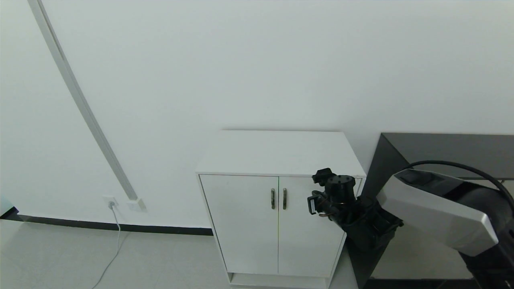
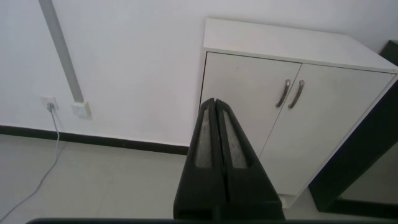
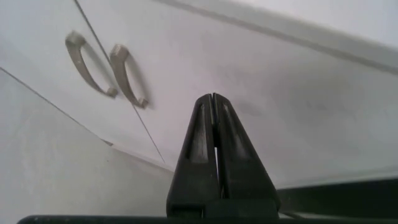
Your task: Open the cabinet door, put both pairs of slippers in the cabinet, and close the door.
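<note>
Cabinet (image 1: 277, 152) shut, both doors closed. Right gripper (image 3: 212, 96) pressed together, empty, tips near the right door (image 1: 297, 245); right door handle (image 3: 129, 76) just off to the side, toward the centre seam. Best: spread fingers, shift to seam, pinch handle squarely, pull along hinge arc. Left gripper (image 2: 214, 101) also pressed together, well back.

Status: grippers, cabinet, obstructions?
Left gripper shut, empty. Right gripper shut, empty, near right door. Cabinet doors both closed. Black table beside cabinet's right side, may crowd the arm.
</note>
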Motion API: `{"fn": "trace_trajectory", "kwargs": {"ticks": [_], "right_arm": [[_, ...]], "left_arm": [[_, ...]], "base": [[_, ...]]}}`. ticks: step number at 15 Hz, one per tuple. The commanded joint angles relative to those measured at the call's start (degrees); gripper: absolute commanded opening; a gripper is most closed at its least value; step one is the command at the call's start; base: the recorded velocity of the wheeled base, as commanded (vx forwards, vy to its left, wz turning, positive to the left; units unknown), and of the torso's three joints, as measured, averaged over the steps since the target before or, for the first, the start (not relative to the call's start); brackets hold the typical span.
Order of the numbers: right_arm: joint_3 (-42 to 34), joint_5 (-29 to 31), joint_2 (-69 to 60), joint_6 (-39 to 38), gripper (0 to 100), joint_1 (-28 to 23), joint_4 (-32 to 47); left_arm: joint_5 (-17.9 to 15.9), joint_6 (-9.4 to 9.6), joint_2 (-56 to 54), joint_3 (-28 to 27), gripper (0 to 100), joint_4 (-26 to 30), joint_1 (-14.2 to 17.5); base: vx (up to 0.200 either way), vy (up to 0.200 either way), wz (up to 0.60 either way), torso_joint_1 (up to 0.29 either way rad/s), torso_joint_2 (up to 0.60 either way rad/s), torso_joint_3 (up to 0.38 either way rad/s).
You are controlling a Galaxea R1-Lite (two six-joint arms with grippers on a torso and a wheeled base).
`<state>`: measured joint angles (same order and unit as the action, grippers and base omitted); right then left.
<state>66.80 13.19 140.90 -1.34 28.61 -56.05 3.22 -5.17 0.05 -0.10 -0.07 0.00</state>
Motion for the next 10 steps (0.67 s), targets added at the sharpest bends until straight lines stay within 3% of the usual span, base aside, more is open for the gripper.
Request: {"fn": "trace_trajectory", "kwargs": {"ticks": [1, 10], "right_arm": [[-9.1, 0.0, -7.3, 0.0, 0, -1.1, -4.0], [-45.7, 0.3, -28.7, 0.3, 0, -10.8, -19.9]], "left_arm": [[0.0, -0.02, 0.0, 0.0, 0, 0.0, 0.0], [0.0, -0.02, 0.0, 0.0, 0, 0.0, 0.0]], "base": [[0.000, 0.000, 0.00, 0.000, 0.00, 0.000], [0.000, 0.000, 0.00, 0.000, 0.00, 0.000]]}}
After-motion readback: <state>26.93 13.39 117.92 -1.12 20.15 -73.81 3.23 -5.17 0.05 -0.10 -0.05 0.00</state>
